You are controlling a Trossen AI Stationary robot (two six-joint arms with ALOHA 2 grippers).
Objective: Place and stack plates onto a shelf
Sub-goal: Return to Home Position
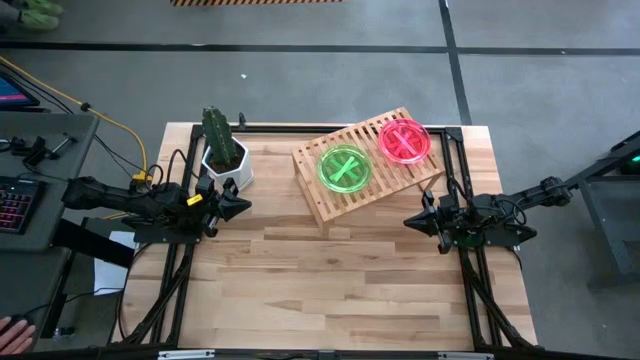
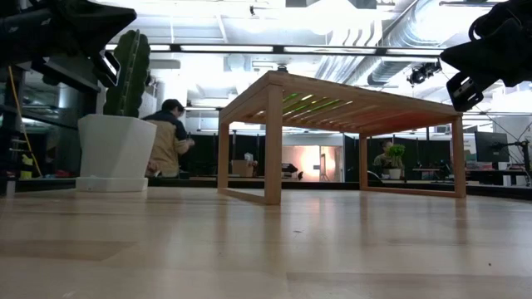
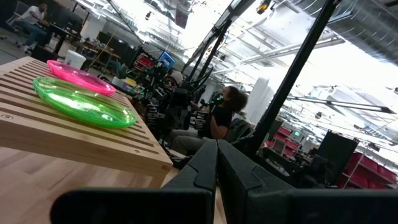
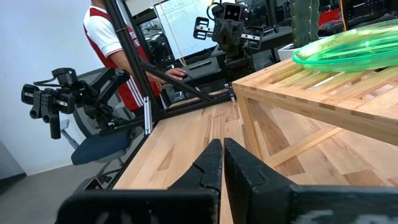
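The light-wood slatted shelf (image 1: 366, 168) stands on short legs at the table's far middle, turned at an angle. A neon green plate (image 1: 344, 168) and a pink-red plate (image 1: 404, 141) lie side by side on its slats; both also show in the left wrist view, green (image 3: 84, 103) and pink (image 3: 79, 76). Whether more plates lie stacked under them cannot be told. My left gripper (image 1: 245, 207) hovers shut at the table's left side, near the cactus pot. My right gripper (image 1: 410, 220) hovers shut at the right side, near the shelf's near corner. Neither holds anything.
A cactus in a white pot (image 1: 224, 152) stands at the table's far left corner, just beyond my left gripper. The table's near half (image 1: 340, 290) is bare wood. A black frame (image 1: 455, 180) runs round the table edge. People sit in the room beyond (image 2: 170, 137).
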